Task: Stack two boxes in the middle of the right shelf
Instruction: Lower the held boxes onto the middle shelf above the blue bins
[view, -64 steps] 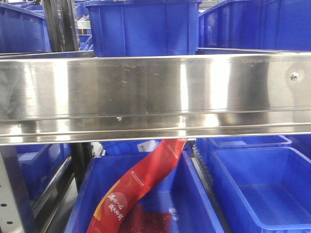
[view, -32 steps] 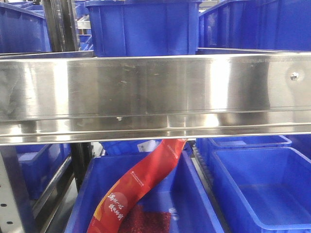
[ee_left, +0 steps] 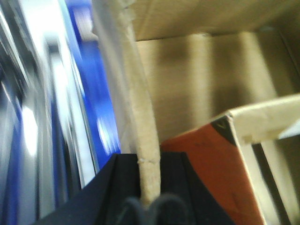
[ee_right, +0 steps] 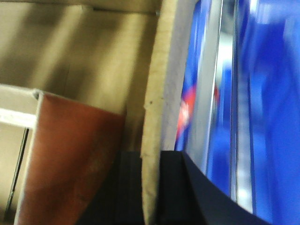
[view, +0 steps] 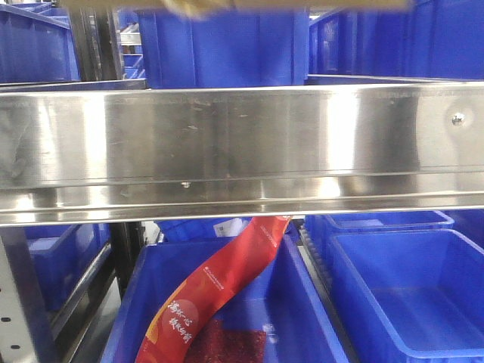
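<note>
A brown cardboard box shows as a thin strip at the very top of the front view, above the shiny steel shelf rail. In the left wrist view my left gripper is shut on the box's left wall edge, with the open box interior and a red-brown item inside. In the right wrist view my right gripper is shut on the box's right wall edge; the same red-brown item lies inside. This item is a second box.
Blue plastic bins stand on the shelf behind the rail and below it. A red banner strip hangs into the lower middle bin. A perforated grey upright is at lower left.
The box's lower edge has come into the top of the front view; it was absent in both earlier frames. The shelf and bins have not moved.
</note>
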